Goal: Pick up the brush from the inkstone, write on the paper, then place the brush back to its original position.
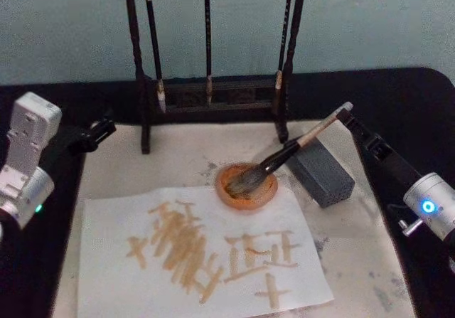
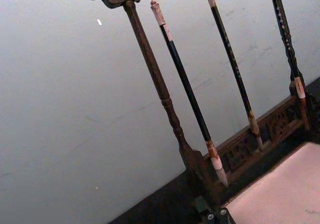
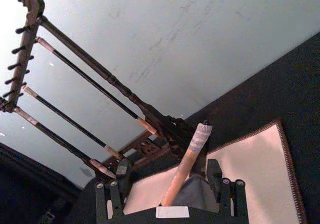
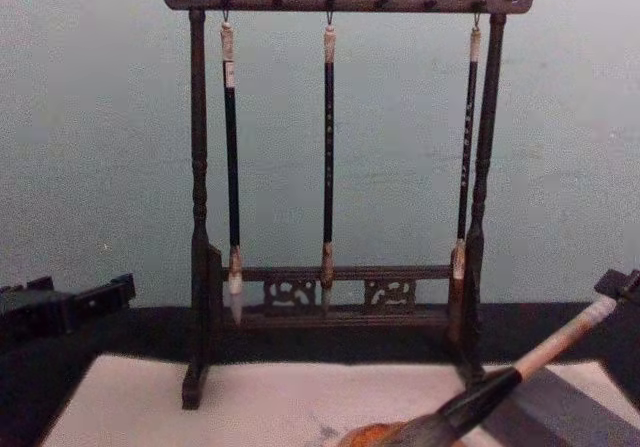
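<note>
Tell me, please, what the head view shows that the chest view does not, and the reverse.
Head view, absent from the chest view: the paper with its tan strokes, and the inside of the orange dish where the bristles rest.
Chest view, absent from the head view: the top bar of the rack with its carved ends, and the hooks holding three thin brushes.
Both: the brush leaning from the dish, the right gripper at its handle end, the left gripper parked at the left, the rack's posts.
</note>
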`<state>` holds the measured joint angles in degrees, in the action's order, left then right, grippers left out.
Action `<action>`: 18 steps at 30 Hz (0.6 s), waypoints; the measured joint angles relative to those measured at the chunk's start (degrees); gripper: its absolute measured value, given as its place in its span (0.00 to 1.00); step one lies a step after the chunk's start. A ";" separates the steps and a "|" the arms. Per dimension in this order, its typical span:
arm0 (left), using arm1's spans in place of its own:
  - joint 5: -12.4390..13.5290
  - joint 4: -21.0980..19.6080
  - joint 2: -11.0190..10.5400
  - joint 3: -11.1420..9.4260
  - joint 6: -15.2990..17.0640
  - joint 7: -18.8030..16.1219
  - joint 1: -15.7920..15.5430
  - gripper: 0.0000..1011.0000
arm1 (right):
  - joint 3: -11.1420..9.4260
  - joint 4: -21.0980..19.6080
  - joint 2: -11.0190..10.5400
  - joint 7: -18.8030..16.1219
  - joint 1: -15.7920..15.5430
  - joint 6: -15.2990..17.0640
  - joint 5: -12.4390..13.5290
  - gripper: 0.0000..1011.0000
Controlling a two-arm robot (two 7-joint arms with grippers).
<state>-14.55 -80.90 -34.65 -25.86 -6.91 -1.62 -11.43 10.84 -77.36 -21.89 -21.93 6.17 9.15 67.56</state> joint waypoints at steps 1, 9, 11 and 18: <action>0.00 0.00 0.00 0.00 0.00 0.00 0.00 0.99 | 0.03 0.09 0.04 0.01 0.08 0.07 0.29 0.99; 0.00 0.00 0.00 0.00 0.00 0.00 0.00 0.99 | 0.63 1.79 0.48 -0.11 1.08 0.42 2.68 0.99; 0.00 0.00 0.00 0.00 0.00 0.00 0.00 0.99 | 0.87 2.47 0.56 -0.18 1.52 0.41 3.24 0.99; 0.00 0.00 0.00 0.00 0.00 0.00 0.00 0.99 | 1.13 4.08 0.44 -0.27 2.42 0.31 4.98 0.99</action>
<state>-14.55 -80.90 -34.65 -25.86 -6.91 -1.62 -11.43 11.97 -73.29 -21.45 -22.21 8.59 9.47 72.54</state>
